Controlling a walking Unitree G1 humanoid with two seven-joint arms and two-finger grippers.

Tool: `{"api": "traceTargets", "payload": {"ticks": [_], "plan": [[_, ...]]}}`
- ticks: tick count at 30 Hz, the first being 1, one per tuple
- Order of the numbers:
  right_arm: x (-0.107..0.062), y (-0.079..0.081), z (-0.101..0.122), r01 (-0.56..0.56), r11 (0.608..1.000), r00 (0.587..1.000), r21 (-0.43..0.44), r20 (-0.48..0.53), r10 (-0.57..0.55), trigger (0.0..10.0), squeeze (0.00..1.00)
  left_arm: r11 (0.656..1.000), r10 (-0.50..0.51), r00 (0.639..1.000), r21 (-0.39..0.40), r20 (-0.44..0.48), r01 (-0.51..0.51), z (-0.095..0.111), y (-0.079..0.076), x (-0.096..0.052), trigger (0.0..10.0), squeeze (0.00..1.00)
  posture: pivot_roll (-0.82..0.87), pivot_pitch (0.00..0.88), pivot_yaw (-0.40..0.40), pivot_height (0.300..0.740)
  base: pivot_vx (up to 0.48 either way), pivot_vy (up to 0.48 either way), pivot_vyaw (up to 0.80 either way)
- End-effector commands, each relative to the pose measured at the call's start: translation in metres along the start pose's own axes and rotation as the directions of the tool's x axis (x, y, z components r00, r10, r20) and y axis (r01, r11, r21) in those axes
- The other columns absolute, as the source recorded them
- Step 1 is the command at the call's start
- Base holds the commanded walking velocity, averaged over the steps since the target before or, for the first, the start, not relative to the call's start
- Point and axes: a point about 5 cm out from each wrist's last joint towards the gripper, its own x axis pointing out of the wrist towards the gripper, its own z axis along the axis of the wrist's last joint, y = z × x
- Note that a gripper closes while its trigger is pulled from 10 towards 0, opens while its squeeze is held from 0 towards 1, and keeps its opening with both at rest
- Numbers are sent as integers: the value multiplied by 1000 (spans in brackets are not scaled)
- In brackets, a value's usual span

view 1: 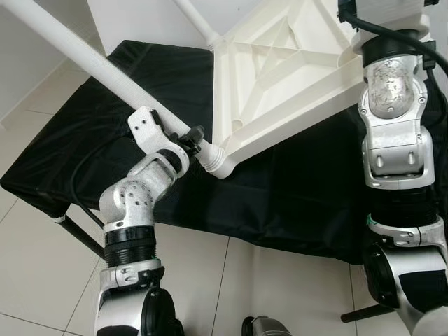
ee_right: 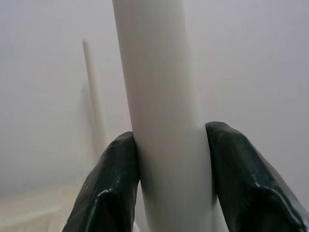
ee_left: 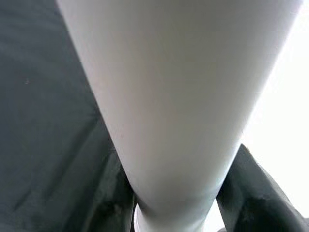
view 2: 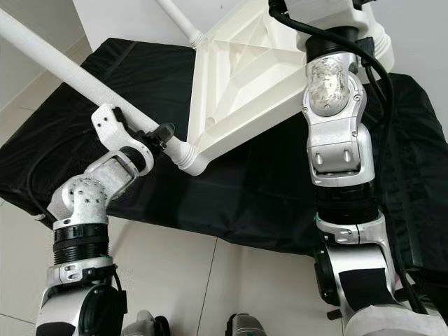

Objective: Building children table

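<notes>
Gripping with both arms, we were moving the tabletop with its legs already fitted. Our left gripper (view 1: 190, 138) was closed around the lower end of a long white round plastic table leg (view 1: 84, 59), just above the ribbed white corner socket (view 1: 218, 162) of the upturned white moulded plastic tabletop (view 1: 280, 77). That tabletop leaned tilted over the black cloth-covered work table (view 1: 294, 203), its ribbed underside facing us. Our right gripper (ee_right: 169, 169) pinched a second white round leg (ee_right: 159, 72) between its two black fingers (ee_right: 108, 183).

We judged the next move to call for bringing the tilted tabletop down level on the work table while both grippers held its legs.

Our head views showed the joint and the tilt. Our left wrist view showed the leg (ee_left: 178, 96) close up; our right wrist view revealed another slim white leg (ee_right: 94, 96) standing beyond
</notes>
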Motion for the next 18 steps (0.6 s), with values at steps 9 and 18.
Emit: {"api": "traceTargets", "payload": {"ticks": [9,18], "plan": [[-80,-21,-65,223,971,876,87,-454,-161,0,0,887,-176,972,454,157,87,22,-26,-1,10000,0,-48,154,21,740,0,0,0],[-120,-11,-66,131,981,864,147,-502,-40,0,0,816,-187,974,572,128,82,13,-20,2,10000,0,-66,156,34,740,0,0,0]]}}
